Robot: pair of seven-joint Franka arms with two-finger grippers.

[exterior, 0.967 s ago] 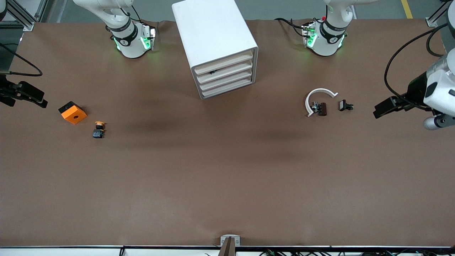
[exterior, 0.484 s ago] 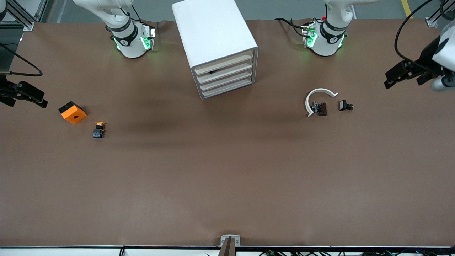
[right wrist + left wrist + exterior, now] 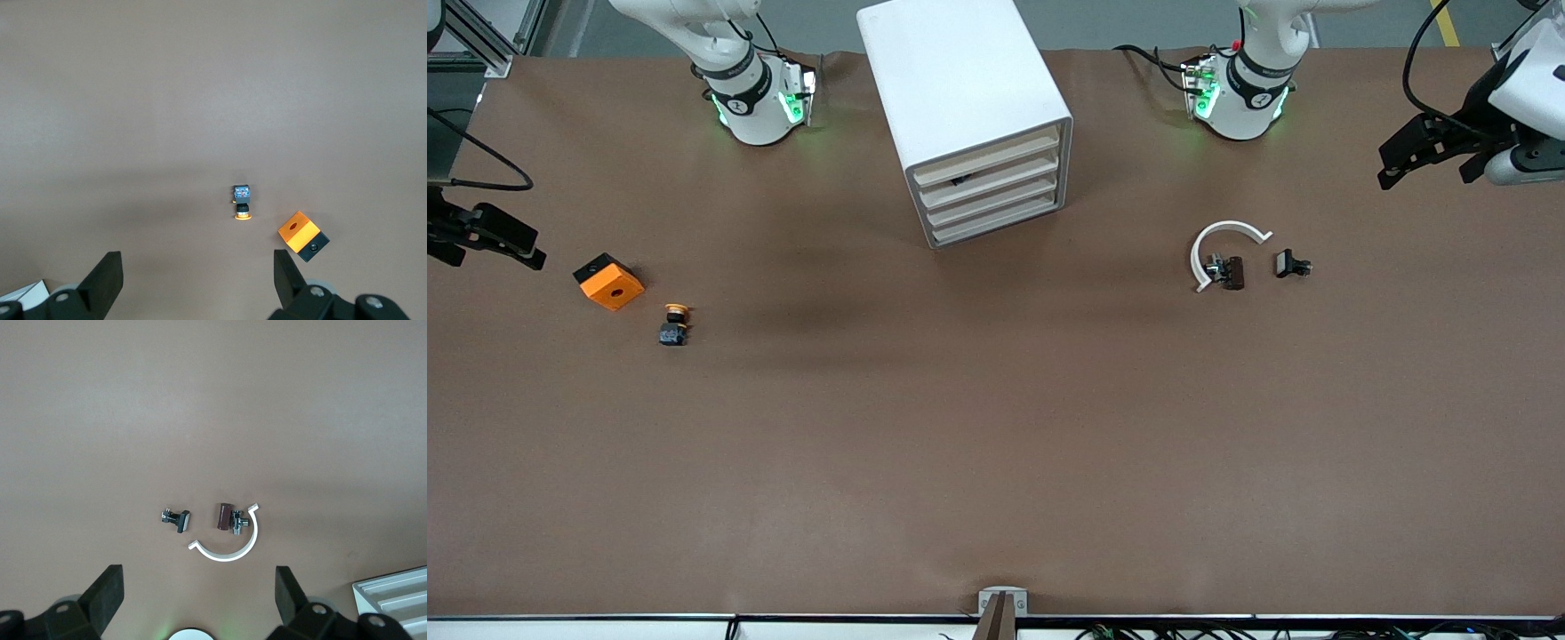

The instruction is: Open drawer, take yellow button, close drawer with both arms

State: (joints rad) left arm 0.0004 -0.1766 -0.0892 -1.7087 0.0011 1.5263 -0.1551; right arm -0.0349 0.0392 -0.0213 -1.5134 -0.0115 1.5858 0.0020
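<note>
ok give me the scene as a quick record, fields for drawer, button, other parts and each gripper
drawer: top of four, shut
button: on the table, beside the orange block, toward the right arm's end
clips: two, with a white arc, toward the left arm's end
left gripper: open, empty
right gripper: open, empty

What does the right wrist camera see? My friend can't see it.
A tiny button with an orange cap lies on the brown table, beside an orange block. The right gripper hangs open above them, holding nothing.
</note>
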